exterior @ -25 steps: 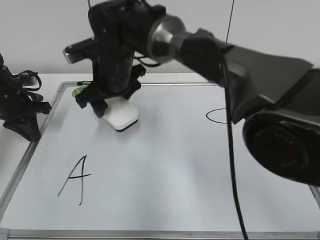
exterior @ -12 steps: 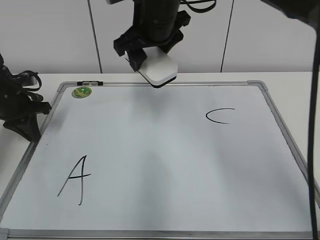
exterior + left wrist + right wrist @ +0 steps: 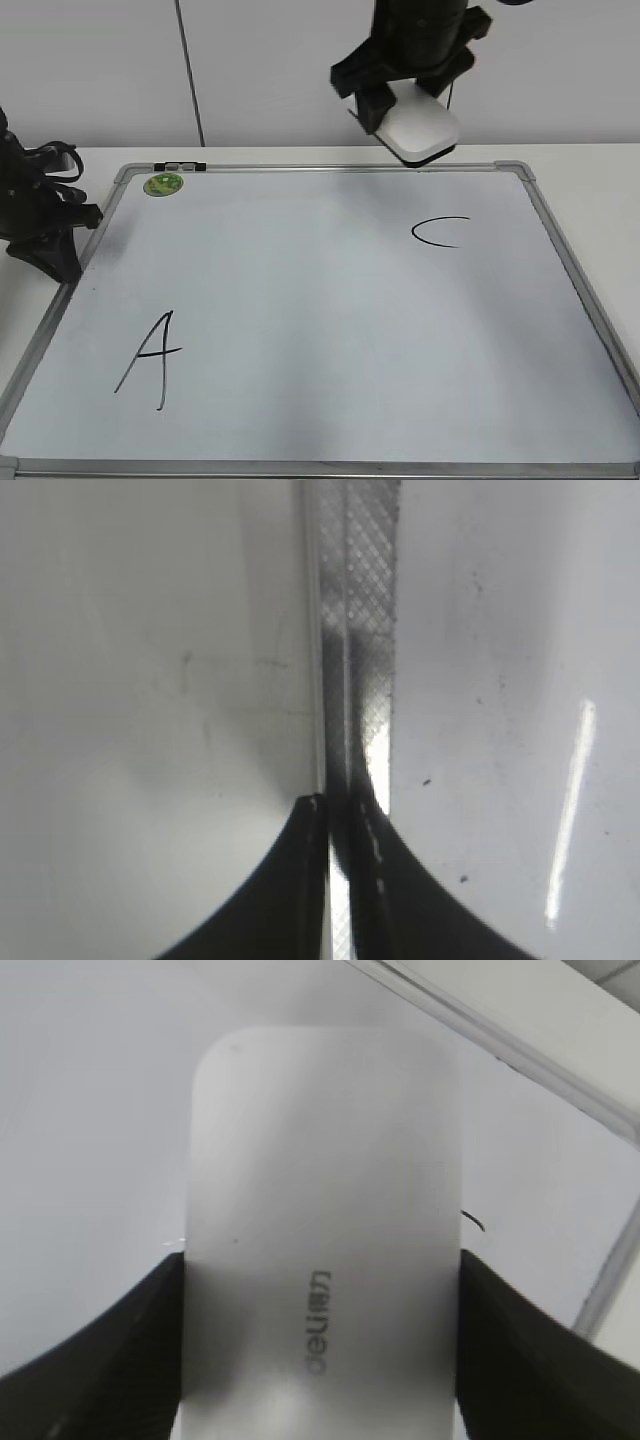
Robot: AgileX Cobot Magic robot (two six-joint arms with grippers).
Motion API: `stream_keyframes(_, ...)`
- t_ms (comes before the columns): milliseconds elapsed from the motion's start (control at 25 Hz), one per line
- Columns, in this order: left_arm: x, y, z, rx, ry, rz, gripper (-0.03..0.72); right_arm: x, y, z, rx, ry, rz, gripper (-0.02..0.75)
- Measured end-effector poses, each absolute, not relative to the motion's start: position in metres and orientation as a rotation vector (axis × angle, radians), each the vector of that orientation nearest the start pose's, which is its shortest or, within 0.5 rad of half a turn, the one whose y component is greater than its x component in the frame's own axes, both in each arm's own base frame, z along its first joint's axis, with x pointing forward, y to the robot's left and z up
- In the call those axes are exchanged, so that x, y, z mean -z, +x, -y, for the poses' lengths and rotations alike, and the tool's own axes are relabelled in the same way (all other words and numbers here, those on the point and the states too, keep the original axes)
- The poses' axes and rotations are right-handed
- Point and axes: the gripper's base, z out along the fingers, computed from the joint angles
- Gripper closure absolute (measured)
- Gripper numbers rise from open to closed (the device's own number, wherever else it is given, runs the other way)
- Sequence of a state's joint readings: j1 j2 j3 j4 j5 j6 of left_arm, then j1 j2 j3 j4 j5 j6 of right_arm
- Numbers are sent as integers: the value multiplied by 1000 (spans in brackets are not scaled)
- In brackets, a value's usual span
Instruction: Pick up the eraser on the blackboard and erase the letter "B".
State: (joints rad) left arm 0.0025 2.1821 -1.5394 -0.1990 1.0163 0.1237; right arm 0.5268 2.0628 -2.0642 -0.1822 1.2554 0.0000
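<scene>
One right gripper (image 3: 418,122) aloft, clamping eraser (image 3: 422,130), above blackboard (image 3: 560,255)

black "a" (image 3: 150,360) and "c" (image 3: 440,232) lie well apart.

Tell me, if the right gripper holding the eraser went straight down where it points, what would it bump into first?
Probably the blackboard, near its top-right corner by the letter C. The eraser held in the right gripper would touch first, though the depth is hard to judge.
</scene>
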Motion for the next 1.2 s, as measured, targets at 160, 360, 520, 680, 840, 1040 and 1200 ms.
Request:
stream_keyframes(160,-129,419,14,264,25,-3121,678,-323,394,-164,129,-600,-2666,197)
stream_keyframes(360,-129,419,14,264,25,-3121,678,-319,374,-111,134,-445,-2750,197)
stream_keyframes(520,-129,419,14,264,25,-3121,678,-304,357,-77,119,-338,-2781,197)
stream_keyframes(680,-129,419,14,264,25,-3121,678,-272,344,-48,53,-195,-2815,197)
stream_keyframes(840,-129,419,14,263,25,-3119,678,-243,337,-29,10,-83,-2812,197)
stream_keyframes(1040,-129,419,14,263,25,-3119,678,-217,332,-21,3,-44,-2768,197)
stream_keyframes(1200,-129,419,14,263,25,-3119,678,-216,337,-21,7,-54,-2698,197)
